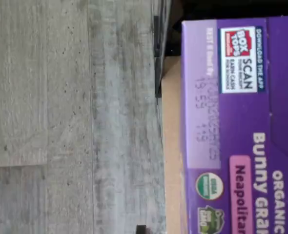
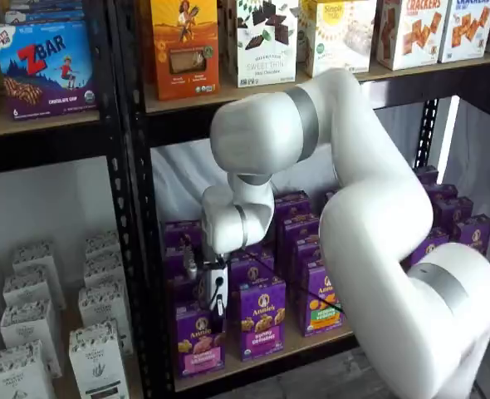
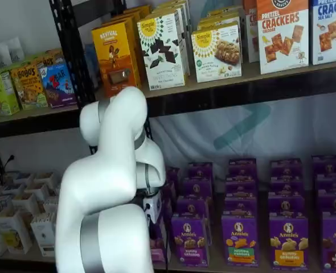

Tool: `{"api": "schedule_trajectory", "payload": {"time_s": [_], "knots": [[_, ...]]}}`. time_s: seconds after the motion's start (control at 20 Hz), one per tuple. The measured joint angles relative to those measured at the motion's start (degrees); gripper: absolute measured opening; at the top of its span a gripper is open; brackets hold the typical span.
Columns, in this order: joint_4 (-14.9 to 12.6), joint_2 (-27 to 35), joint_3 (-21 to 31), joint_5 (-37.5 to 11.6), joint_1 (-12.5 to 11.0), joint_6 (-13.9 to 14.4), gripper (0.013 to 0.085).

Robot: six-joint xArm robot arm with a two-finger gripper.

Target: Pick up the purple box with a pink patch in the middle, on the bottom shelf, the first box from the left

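Note:
The purple box (image 2: 198,339) with a pink label panel stands at the left front of the bottom shelf (image 2: 305,342). In a shelf view, my gripper (image 2: 217,306) hangs right over its top, white body above and black fingers at the box's upper edge. A gap between the fingers shows, and I cannot tell whether they grip the box. In the wrist view the box (image 1: 241,131) fills one side close up, showing a Box Tops mark and a pink strip reading Neapolitan, with the tan shelf edge (image 1: 171,146) beside it. In a shelf view the arm hides most of the box (image 3: 157,245).
A purple carton with a purple panel (image 2: 261,319) stands right beside the target, then one with a green-and-orange panel (image 2: 319,299); more purple rows stand behind. A black upright (image 2: 134,249) stands to the left, with white cartons (image 2: 95,353) beyond it. Grey plank floor (image 1: 61,117) lies below.

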Motion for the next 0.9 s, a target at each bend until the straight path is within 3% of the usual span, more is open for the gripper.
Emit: {"api": "schedule_trajectory", "payload": {"time_s": [0.65, 0.75, 0.9], "knots": [[0.9, 1.2, -1.3, -0.7, 0.4, -0.4, 0.0610], [0.8, 1.3, -1.6, -0.5, 0.4, -0.3, 0.0530], [0.6, 1.6, -1.9, -0.5, 0.4, 0.0, 0.0490]]}}
